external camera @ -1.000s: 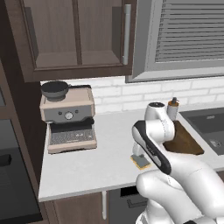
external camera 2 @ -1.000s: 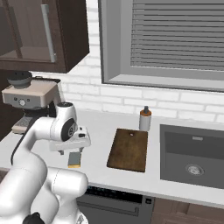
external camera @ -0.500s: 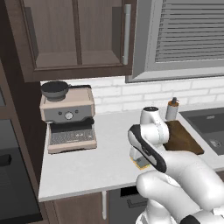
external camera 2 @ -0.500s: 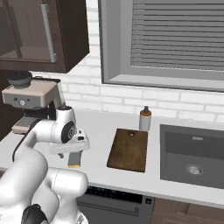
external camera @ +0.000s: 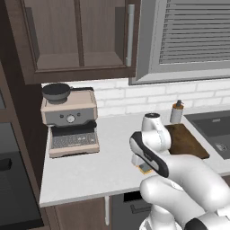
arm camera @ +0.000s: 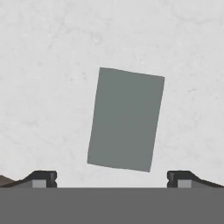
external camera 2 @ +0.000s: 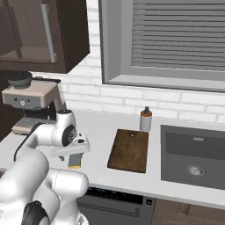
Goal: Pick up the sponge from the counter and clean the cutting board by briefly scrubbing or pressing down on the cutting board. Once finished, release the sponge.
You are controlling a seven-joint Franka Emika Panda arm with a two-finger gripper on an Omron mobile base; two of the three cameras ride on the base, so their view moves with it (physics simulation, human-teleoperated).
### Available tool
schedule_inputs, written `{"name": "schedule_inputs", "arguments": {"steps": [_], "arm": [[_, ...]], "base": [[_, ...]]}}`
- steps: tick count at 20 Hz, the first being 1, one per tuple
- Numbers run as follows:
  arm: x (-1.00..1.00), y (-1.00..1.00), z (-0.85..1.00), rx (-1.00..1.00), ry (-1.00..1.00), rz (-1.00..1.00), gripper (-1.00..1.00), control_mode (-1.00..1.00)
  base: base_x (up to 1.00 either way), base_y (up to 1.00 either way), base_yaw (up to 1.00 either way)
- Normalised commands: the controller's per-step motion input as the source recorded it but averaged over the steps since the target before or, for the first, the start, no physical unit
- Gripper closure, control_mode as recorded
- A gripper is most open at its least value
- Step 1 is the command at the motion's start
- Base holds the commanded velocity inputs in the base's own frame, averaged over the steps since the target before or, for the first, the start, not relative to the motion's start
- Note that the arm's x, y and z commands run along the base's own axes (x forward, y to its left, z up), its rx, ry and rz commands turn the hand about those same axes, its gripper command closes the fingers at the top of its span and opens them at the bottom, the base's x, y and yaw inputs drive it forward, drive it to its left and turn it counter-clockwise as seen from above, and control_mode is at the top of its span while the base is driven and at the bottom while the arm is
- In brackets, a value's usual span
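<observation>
Counter (external camera 2: 101, 132): one pale worktop, bare stretch around the sponge.
Coffee machine (external camera: 72, 123): one, at the far left.
Cutting board (external camera 2: 129, 149): one, beside the sink (external camera 2: 193, 160); one bottle (external camera 2: 145, 119) behind it.
Arm: elbow bent, hand pointing down over the sponge.
Gripper (arm camera: 112, 178): fingers spread wide, holding nothing.
Sponge (arm camera: 126, 119): one, flat on the counter, left of the board, near the front edge.

Coffee machine (external camera: 70, 121): beige, far left by wall
Soap bottle (external camera 2: 145, 120): upright nr backsplash
Sink (external camera 2: 196, 158): dark basin, right
Blinds (external camera 2: 180, 37): closed, abv sink
</observation>
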Motion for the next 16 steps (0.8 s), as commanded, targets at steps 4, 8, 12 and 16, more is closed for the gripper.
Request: {"name": "schedule_inputs", "arguments": {"steps": [4, 8, 12, 16], "arm": [[0.26, 0.00, -0.11, 0.00, 0.02, 0.00, -1.00, -1.00], [0.24, 0.00, -0.16, 0.00, 0.01, 0.00, -1.00, -1.00], [0.11, 0.01, -0.21, 0.00, 0.01, 0.00, -1.00, -1.00], [0.13, 0.11, -0.31, -0.01, 0.05, 0.00, -1.00, -1.00]], "base": [[0.00, 0.00, 0.00], [0.00, 0.00, 0.00], [0.00, 0.00, 0.00], [0.00, 0.00, 0.00]]}}
